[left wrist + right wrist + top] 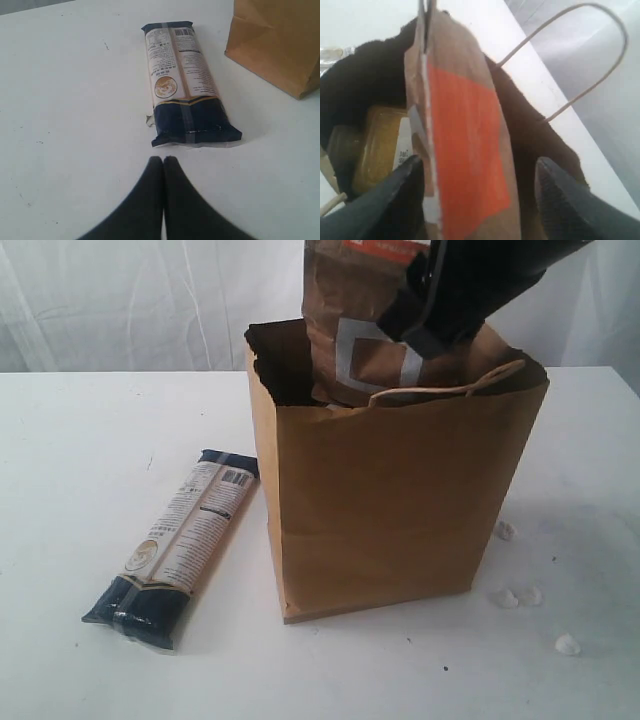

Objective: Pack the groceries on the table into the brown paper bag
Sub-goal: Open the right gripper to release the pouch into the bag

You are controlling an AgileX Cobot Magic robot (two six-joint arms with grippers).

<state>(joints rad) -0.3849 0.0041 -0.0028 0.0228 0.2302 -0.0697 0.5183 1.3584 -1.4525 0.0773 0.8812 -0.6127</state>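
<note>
The brown paper bag (390,510) stands upright on the table (90,430), its mouth open. Over that mouth hangs the brown orange-labelled pouch (350,310), its lower end inside the bag. My right gripper (480,161) is open around the pouch (465,135): one finger (395,195) lies against it, the other stands clear. A yellow juice bottle (380,145) lies deep in the bag. The pasta packet (180,545) lies flat to the left of the bag. My left gripper (163,159) is shut and empty, just short of the packet's dark-blue end (192,122).
A few small white scraps (515,597) lie on the table to the right of the bag. The bag's twine handle (590,60) loops up beside the right gripper. A white curtain hangs behind the table.
</note>
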